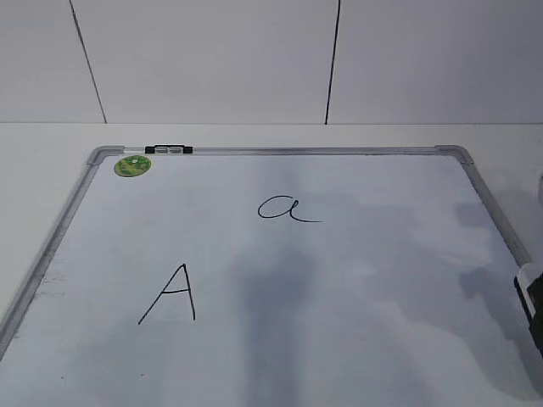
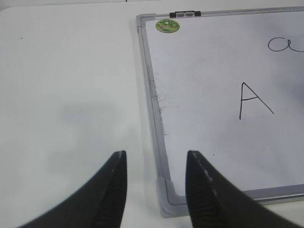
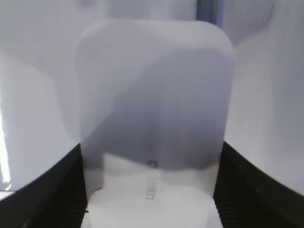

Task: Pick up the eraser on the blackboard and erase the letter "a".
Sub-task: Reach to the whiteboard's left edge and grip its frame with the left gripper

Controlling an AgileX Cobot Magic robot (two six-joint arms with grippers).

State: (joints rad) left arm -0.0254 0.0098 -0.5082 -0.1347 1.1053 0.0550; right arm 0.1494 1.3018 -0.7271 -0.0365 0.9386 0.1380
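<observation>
The right gripper point(image 3: 152, 209) is straddling the eraser point(image 3: 152, 104) — one dark finger flanks each long side of the white block, which fills the right wrist view and runs straight out ahead of the hand, long axis in line with the reach. The fingers look pressed to its sides, though blur makes a firm clamp hard to confirm. In the exterior view only a sliver of the eraser shows, at the blackboard's point(image 1: 492, 208) right edge. From that hand the letter "a" point(image 1: 287, 209) lies well off to the left and farther away, across open board — so the sweep must, I judge, go inward and forward. The capital A point(image 1: 170, 292) sits lower-left; steer clear. The left gripper point(image 2: 154, 190) hangs with fingers apart and empty over the board's near left corner, well apart from the "a".
</observation>
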